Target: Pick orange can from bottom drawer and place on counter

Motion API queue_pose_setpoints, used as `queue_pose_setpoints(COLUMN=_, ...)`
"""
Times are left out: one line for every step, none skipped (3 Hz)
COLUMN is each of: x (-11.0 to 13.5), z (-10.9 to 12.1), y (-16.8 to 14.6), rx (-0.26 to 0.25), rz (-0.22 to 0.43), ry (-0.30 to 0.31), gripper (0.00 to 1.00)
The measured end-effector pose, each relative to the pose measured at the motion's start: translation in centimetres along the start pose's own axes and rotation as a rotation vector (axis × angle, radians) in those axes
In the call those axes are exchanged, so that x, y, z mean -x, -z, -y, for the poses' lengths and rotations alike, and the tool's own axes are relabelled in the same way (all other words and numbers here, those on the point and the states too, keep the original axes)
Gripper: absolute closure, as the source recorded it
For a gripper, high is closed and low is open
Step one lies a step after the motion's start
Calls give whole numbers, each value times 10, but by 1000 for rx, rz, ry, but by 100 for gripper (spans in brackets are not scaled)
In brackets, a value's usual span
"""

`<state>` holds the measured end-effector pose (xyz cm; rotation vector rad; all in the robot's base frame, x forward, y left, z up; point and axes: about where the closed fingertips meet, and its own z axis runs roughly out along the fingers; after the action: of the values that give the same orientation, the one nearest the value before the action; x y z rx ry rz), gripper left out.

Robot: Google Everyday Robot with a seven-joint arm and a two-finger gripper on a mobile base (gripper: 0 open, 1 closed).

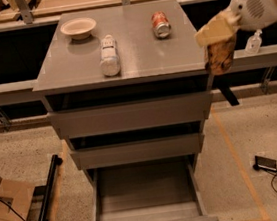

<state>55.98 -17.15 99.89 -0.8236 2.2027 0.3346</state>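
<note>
My gripper is shut on the orange can, an orange-brown can with dark markings. It hangs upright from the fingers just off the right edge of the counter, above counter height. The white arm reaches in from the upper right. The bottom drawer is pulled out at the foot of the cabinet and shows a bare grey floor.
On the counter lie a white bottle, a red-and-white can and a shallow white bowl. The two upper drawers are closed. A cardboard box sits at the lower left, and cables and a small device at the lower right.
</note>
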Motion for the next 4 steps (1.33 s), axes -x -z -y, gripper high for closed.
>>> queue_pose_setpoints(x=58, z=13, y=41, rx=-31, rz=88, ry=45, gripper=100)
queue_pose_setpoints(x=115, z=27, y=50, rx=-12, rz=200, ry=57, gripper=100)
queue_pose_setpoints(x=161, z=40, y=39, rx=26, rz=292, ry=53, gripper=100)
queue_pose_setpoints(x=192, z=57, y=8, rx=63, rz=340, ry=17, gripper=100)
